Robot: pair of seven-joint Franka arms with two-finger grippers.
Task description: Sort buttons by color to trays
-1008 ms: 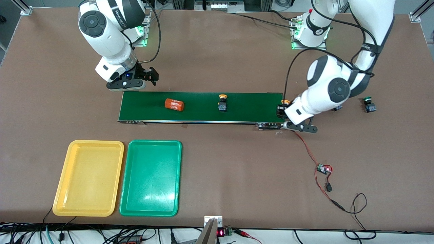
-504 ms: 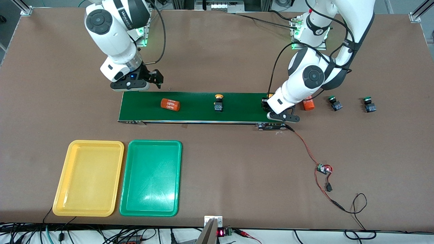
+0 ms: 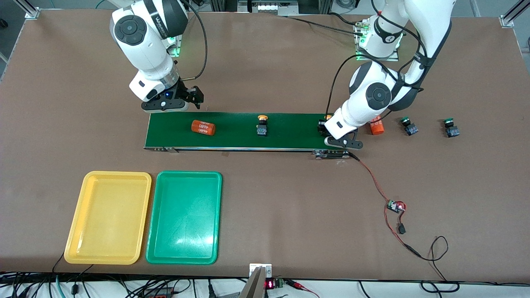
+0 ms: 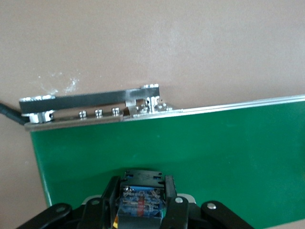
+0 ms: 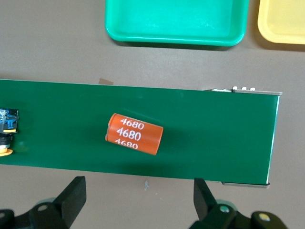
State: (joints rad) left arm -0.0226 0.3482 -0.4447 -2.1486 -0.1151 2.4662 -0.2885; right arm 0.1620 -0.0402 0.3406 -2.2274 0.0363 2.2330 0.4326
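1. Trays sit toward the right arm's end of the table, near the front camera: a yellow tray (image 3: 108,217) with a green tray (image 3: 184,217) just beside it, both empty.
2. Right gripper (image 3: 172,100) hovers over the table just past the conveyor belt (image 3: 244,131), its fingers (image 5: 74,196) spread wide and holding nothing.
3. Orange cylinder (image 3: 203,127) with white print lies on its side on the belt, near that gripper.
4. Yellow-capped button (image 3: 261,125) stands on the middle of the belt.
5. Left gripper (image 3: 324,126) is low over the belt's end toward the left arm, fingers (image 4: 112,195) clamped on a second yellow-capped button (image 4: 140,195).
6. Second orange cylinder (image 3: 376,126) rests on the table just off the belt.
7. Two green-capped buttons, one (image 3: 408,126) and another (image 3: 450,128), stand on the table further toward the left arm's end, apart from each other.
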